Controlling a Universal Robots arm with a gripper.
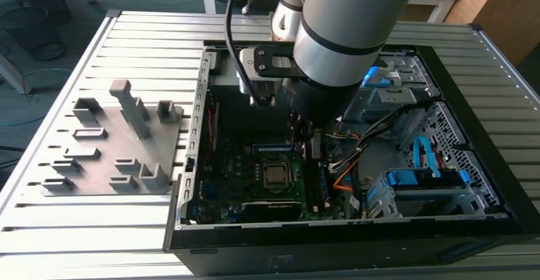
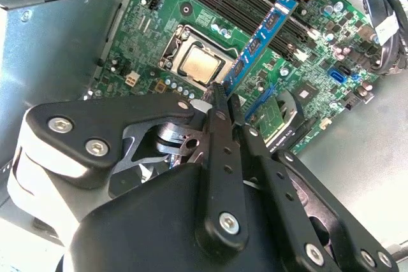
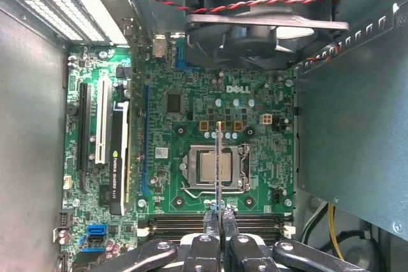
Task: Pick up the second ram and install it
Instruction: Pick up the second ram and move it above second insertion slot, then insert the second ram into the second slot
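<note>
An open computer case [image 1: 199, 103] lies on a slatted metal table [image 1: 85, 229], and a robot arm reaches down into it. Well away from the gripper [image 2: 224, 97], toward the exterior view's left, a grey plastic fixture [image 1: 114, 147] sits on the table.

In the second wrist view the gripper's black fingers are pressed together on the second ram [image 2: 261, 39]. It is a narrow board with dark chips, running out from the fingertips over the motherboard [image 2: 146, 55]. In the first wrist view the module shows edge-on as a thin line crossing the processor socket [image 3: 199, 167]. The black memory slots [image 3: 261, 222] lie close by the fingertips.

On the gripper's other side, toward the exterior view's right, are loose cables [image 1: 426, 157] and a drive bay [image 1: 422, 188].

The module looks crosswise to the slot rails. Pressing down before it lines up could jam it on a latch or strike the socket. The pinch appears to cover little of the board, so the module may tilt or slip.
</note>
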